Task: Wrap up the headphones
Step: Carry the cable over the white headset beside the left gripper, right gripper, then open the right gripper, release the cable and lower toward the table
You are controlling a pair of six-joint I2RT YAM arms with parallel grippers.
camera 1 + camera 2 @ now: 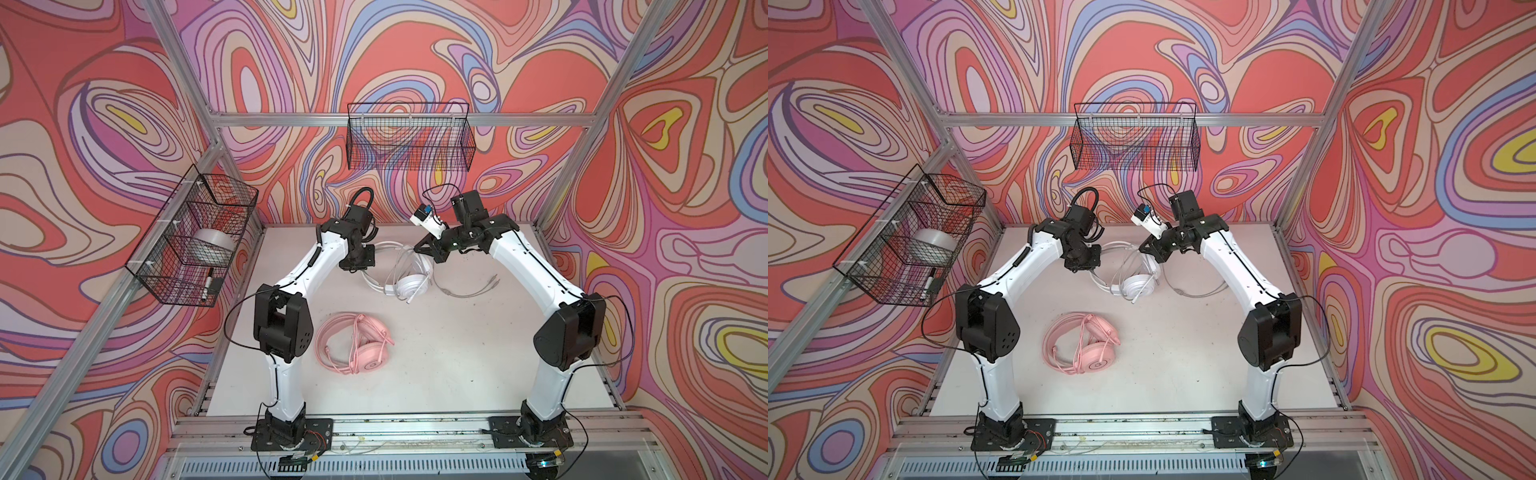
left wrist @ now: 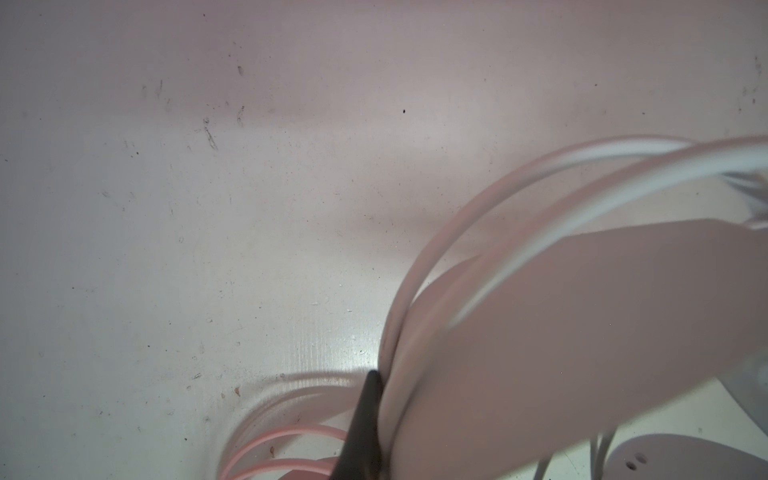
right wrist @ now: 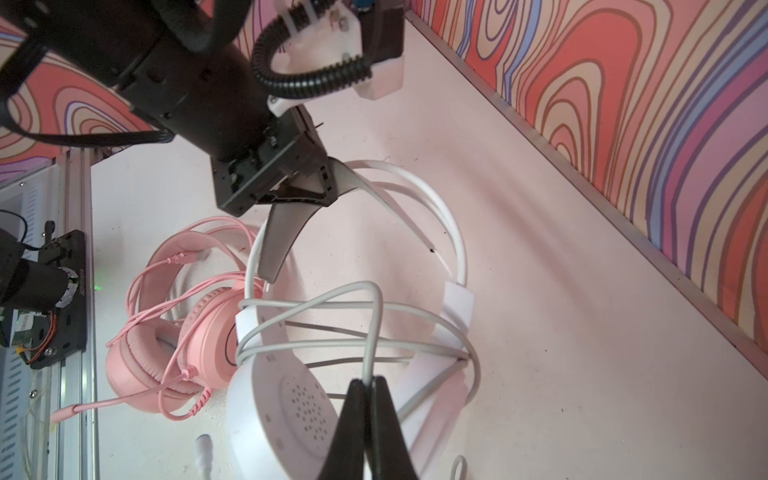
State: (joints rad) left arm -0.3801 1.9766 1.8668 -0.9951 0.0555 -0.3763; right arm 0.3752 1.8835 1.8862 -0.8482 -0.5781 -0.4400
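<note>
The left hand (image 3: 328, 183) grips the headband (image 3: 286, 232) of the white headset (image 1: 409, 284), which sits toward the back of the counter (image 1: 457, 353); the right hand (image 3: 369, 386) is pinched tight on its grey-white cable (image 3: 374, 316); the pink headset (image 1: 370, 357) lies apart, nearer the front.

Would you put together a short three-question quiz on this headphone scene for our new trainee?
1. True or false: the pink headphones lie on the table, touched by neither arm.
2. What do the right arm's jaws pinch? A) the white headphones' grey-white cable; B) the pink cable; C) an earcup.
3. Fill in: the left arm's jaws are shut on the white headphones' ____.
Key: 1 true; 2 A; 3 headband.
</note>
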